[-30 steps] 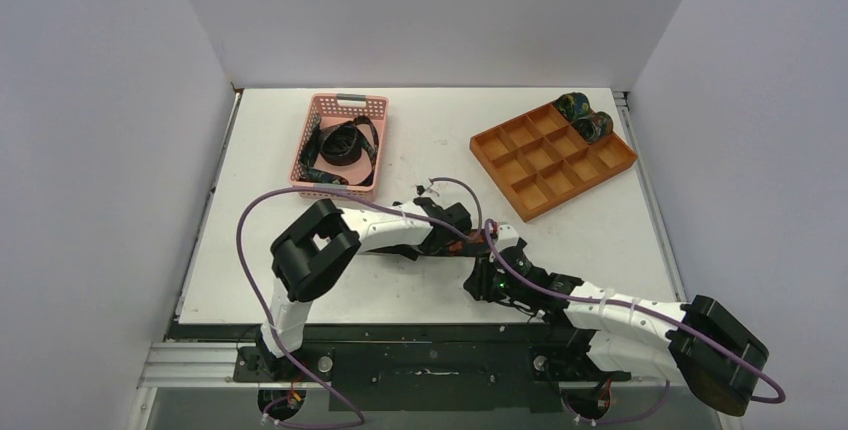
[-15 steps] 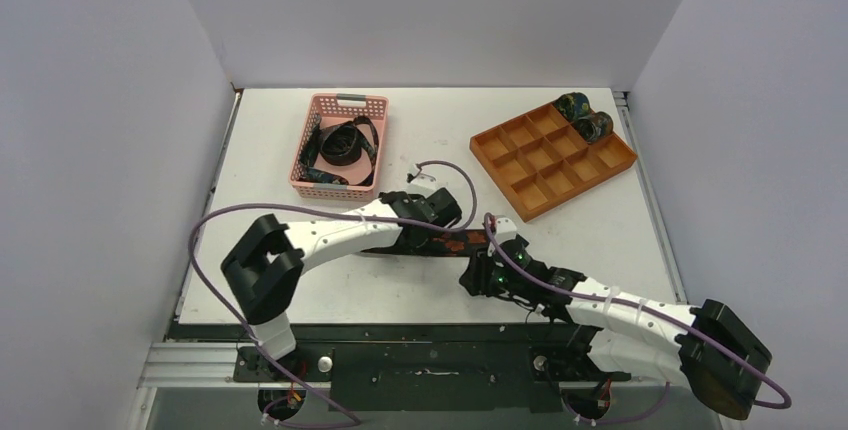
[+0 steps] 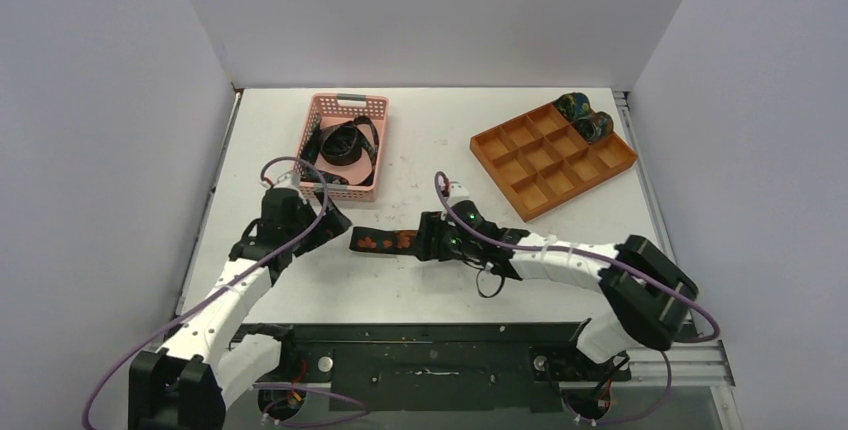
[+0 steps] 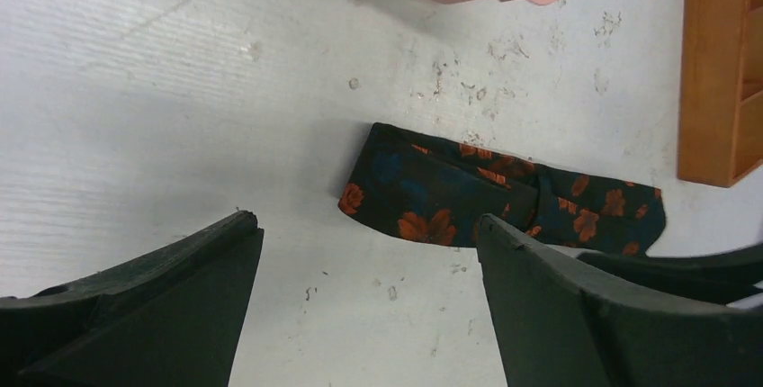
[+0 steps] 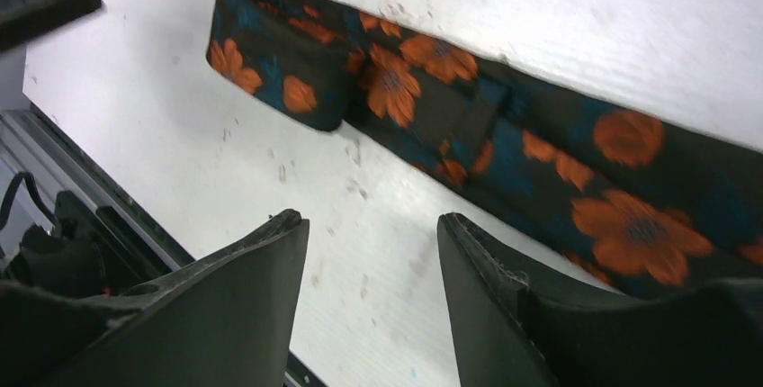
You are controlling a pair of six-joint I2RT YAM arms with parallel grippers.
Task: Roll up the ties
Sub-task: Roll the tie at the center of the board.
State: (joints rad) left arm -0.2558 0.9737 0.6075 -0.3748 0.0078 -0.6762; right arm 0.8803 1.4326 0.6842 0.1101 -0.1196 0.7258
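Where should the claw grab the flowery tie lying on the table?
Probably the folded left end of the flowery tie, pinched across its narrow width from above: it lies flat, and the right claw hovers over its other end.

The left arm (image 3: 225, 290) and right arm (image 3: 565, 258) have white link shells and bulky black joint housings. A purple cable (image 3: 437, 182) trails along each. The left end effector (image 4: 367, 225) and right end effector (image 5: 371, 220) carry matte black, wedge-shaped fingers (image 5: 225, 306).
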